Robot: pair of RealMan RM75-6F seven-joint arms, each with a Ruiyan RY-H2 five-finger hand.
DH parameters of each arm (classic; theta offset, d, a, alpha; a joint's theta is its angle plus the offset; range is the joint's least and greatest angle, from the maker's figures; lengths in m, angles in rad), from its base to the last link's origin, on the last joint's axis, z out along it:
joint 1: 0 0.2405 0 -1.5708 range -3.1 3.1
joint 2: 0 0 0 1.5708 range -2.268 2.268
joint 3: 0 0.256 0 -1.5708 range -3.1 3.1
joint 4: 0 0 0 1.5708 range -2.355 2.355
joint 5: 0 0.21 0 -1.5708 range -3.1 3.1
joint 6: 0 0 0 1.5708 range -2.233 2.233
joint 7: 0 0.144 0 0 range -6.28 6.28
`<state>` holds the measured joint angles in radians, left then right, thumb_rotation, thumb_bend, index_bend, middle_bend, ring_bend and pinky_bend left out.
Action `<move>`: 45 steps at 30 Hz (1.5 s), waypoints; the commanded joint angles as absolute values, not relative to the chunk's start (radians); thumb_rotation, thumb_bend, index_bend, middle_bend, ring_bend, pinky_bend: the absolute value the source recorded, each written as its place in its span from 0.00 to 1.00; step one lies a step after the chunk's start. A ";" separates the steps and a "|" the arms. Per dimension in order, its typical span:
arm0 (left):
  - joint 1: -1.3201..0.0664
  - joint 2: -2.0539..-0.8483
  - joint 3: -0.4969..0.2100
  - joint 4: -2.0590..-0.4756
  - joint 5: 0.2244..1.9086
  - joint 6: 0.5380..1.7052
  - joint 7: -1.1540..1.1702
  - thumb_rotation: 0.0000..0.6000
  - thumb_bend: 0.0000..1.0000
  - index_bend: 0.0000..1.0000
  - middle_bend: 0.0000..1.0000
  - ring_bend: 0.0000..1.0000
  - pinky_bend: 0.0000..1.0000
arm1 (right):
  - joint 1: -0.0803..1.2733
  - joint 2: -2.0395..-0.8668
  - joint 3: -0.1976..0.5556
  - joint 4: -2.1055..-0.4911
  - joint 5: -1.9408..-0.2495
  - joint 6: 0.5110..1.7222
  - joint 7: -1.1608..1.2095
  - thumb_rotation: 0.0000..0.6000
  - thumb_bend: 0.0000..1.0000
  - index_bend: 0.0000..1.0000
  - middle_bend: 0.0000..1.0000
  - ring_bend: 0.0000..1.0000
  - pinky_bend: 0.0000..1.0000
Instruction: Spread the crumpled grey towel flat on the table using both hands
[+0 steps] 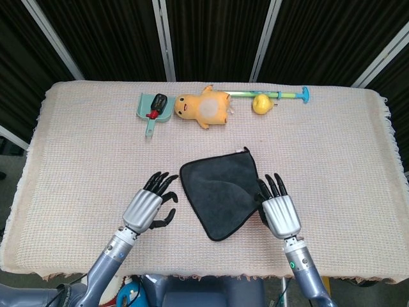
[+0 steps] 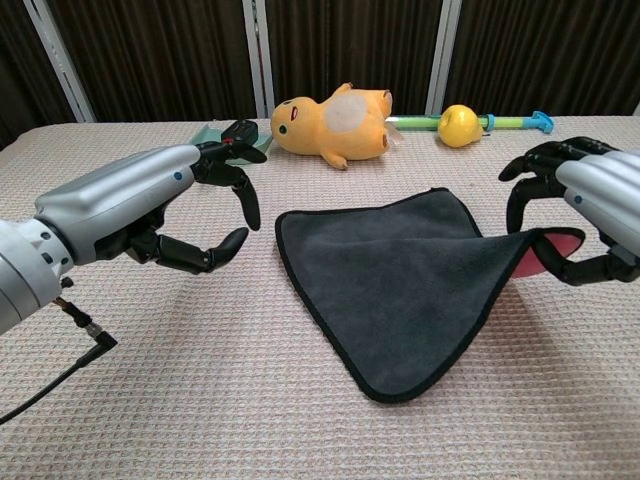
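Observation:
The dark grey towel [image 1: 220,192] [image 2: 400,280] lies mostly flat on the table in front of me, one corner pointing at the near edge. Its right corner is raised off the cloth and shows a red underside. My right hand [image 1: 280,211] [image 2: 590,200] holds that raised corner, thumb under it and fingers above. My left hand [image 1: 148,208] [image 2: 150,205] hovers just left of the towel with fingers apart, touching nothing.
A beige woven cloth [image 1: 83,160] covers the table. Along the far side lie a teal dustpan [image 1: 153,105], a yellow plush toy [image 1: 203,107] [image 2: 335,122], a yellow fruit [image 1: 260,103] [image 2: 458,125] and a green and blue stick [image 1: 281,94].

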<state>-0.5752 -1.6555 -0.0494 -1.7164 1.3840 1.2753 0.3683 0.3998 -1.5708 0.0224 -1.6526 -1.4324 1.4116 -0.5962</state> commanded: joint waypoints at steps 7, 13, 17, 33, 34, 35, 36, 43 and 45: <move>-0.559 -1.639 -0.044 -1.730 1.402 1.276 0.359 1.00 0.36 0.34 0.05 0.00 0.00 | 0.387 -1.556 0.023 -1.677 -1.409 1.388 -0.643 1.00 0.58 0.12 0.11 0.02 0.06; -0.536 -1.615 -0.036 -1.750 1.414 1.291 0.342 1.00 0.29 0.24 0.04 0.00 0.00 | 0.378 -1.541 0.028 -1.707 -1.370 1.373 -0.709 1.00 0.46 0.00 0.02 0.00 0.04; -0.512 -1.586 -0.027 -1.775 1.412 1.306 0.330 1.00 0.27 0.19 0.03 0.00 0.00 | 0.371 -1.529 0.033 -1.722 -1.352 1.372 -0.728 1.00 0.43 0.00 0.00 0.00 0.04; -0.334 -1.351 0.103 -1.817 1.525 1.461 0.189 1.00 0.23 0.09 0.02 0.00 0.00 | 0.286 -1.415 -0.002 -1.712 -1.401 1.414 -0.517 1.00 0.35 0.00 0.00 0.00 0.01; -0.326 -1.337 0.109 -1.816 1.535 1.466 0.183 1.00 0.25 0.08 0.02 0.00 0.00 | 0.279 -1.410 -0.005 -1.722 -1.403 1.418 -0.501 1.00 0.36 0.00 0.00 0.00 0.01; -0.321 -1.327 0.114 -1.815 1.543 1.466 0.177 1.00 0.28 0.08 0.02 0.00 0.00 | 0.272 -1.405 -0.008 -1.728 -1.406 1.422 -0.489 1.00 0.37 0.00 0.00 0.00 0.01; -0.319 -1.321 0.117 -1.814 1.549 1.465 0.172 1.00 0.32 0.08 0.02 0.00 0.00 | 0.267 -1.403 -0.009 -1.732 -1.407 1.426 -0.484 1.00 0.39 0.00 0.00 0.00 0.01; -0.369 -1.263 0.137 -1.810 1.599 1.343 0.169 1.00 0.47 0.08 0.02 0.00 0.00 | 0.220 -1.405 -0.019 -1.725 -1.446 1.481 -0.433 1.00 0.42 0.00 0.00 0.00 0.01; -0.414 -1.254 0.135 -1.821 1.610 1.256 0.220 1.00 0.49 0.08 0.02 0.00 0.00 | 0.211 -1.408 -0.020 -1.715 -1.462 1.490 -0.435 1.00 0.42 0.00 0.00 0.00 0.01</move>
